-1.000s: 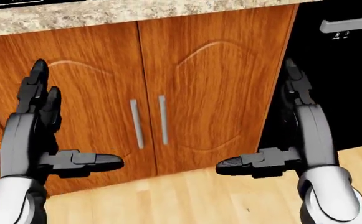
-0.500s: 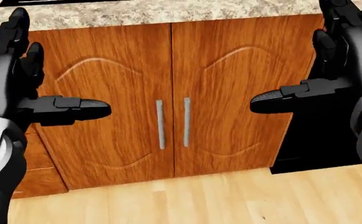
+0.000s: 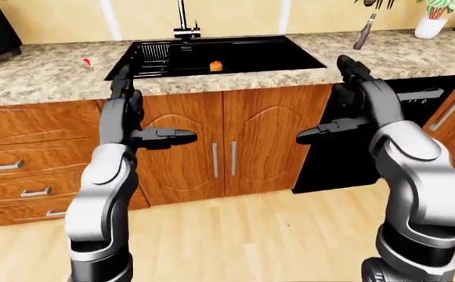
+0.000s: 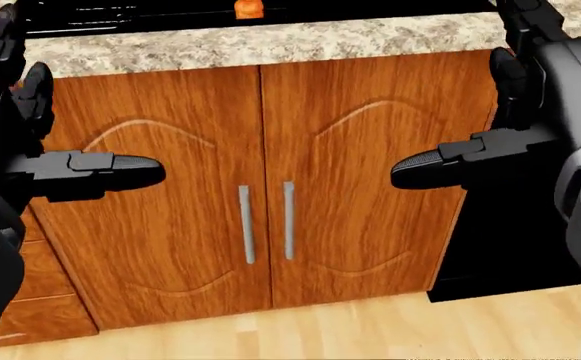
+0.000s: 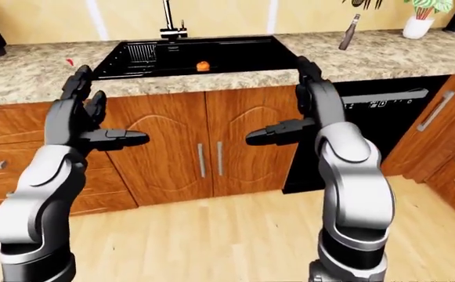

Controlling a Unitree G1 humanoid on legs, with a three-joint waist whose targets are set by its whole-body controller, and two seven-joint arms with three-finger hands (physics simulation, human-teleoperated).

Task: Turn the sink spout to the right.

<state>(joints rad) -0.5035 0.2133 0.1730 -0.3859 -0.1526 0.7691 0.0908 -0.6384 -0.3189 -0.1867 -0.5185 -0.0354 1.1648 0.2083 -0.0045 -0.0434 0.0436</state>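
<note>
The black sink is set in a speckled granite counter. Its faucet stands at the sink's far rim; its upright runs out of the top of the eye views, so the spout end is hidden. A small orange thing lies in the basin. My left hand is open, fingers up and thumb pointing inward, in front of the left cabinet door. My right hand is open the same way, in front of the right door. Both hands are empty, with fingertips reaching past the counter's edge.
Wooden cabinet doors with two metal handles are under the sink. A black dishwasher is to the right and drawers are to the left. A dark bottle and a potted plant stand on the counter at right.
The head view has shifted: the counter's edge now sits lower in it, and the sink rim and orange thing show at its top. Both hands rose and stay open.
</note>
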